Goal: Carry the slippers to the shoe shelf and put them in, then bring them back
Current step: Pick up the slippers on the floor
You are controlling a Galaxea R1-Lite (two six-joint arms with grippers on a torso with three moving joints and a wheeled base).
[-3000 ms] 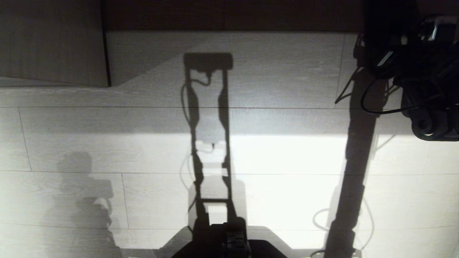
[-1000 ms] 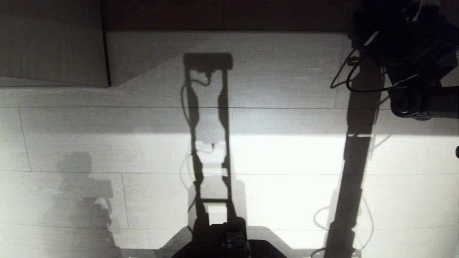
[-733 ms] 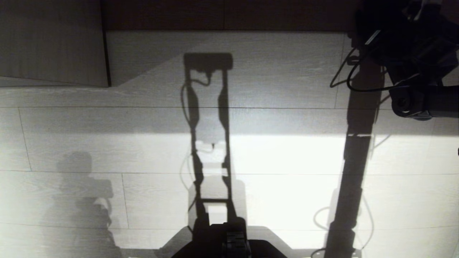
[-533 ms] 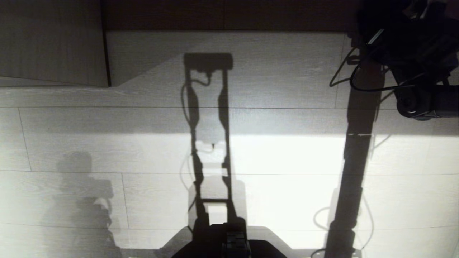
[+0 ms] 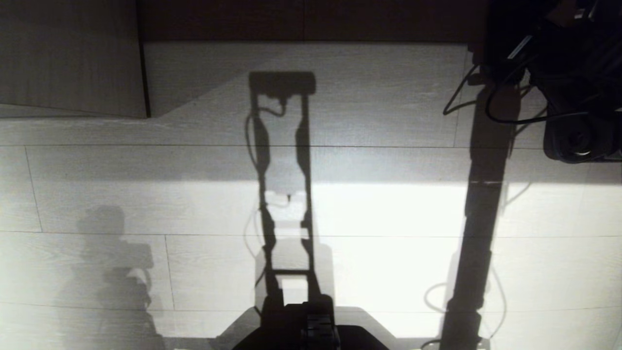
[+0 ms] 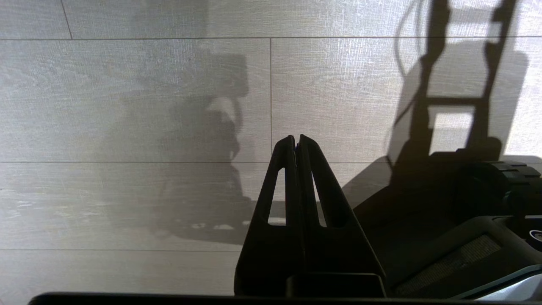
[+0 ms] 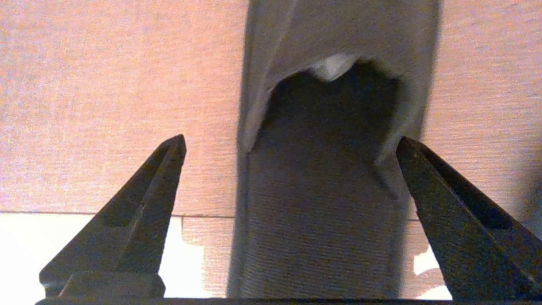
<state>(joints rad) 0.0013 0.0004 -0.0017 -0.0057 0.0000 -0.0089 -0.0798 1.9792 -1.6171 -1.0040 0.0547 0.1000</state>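
A: Where do we find the slipper right now?

B: In the right wrist view, one slipper (image 7: pixel 322 178) lies flat on the wood-grain floor (image 7: pixel 106 106), its open heel end toward the camera and its closed toe farther off. We see only this one; the second of the pair shows in none of our views.

A: And the right gripper (image 7: pixel 292 142)?

B: Its jaws stand spread wide, one finger on either side of the slipper, with floor showing between the left tip and the fabric. We hold nothing. In the head view the right arm (image 5: pixel 559 73) is a dark mass at the far right, too dark for us to pick out the fingers there.

A: Do we see the shelf, or anything in it?

B: Along the far edge of the head view runs a dark band (image 5: pixel 311 19), and a pale wood panel (image 5: pixel 68 53) stands at the left. We cannot tell whether either belongs to the shoe shelf, and no compartment's inside is visible to us.

A: The left gripper (image 6: pixel 297 142)?

B: Parked low beside our base (image 6: pixel 457 220), pointing at the floor, its two fingers pressed together with nothing between them.
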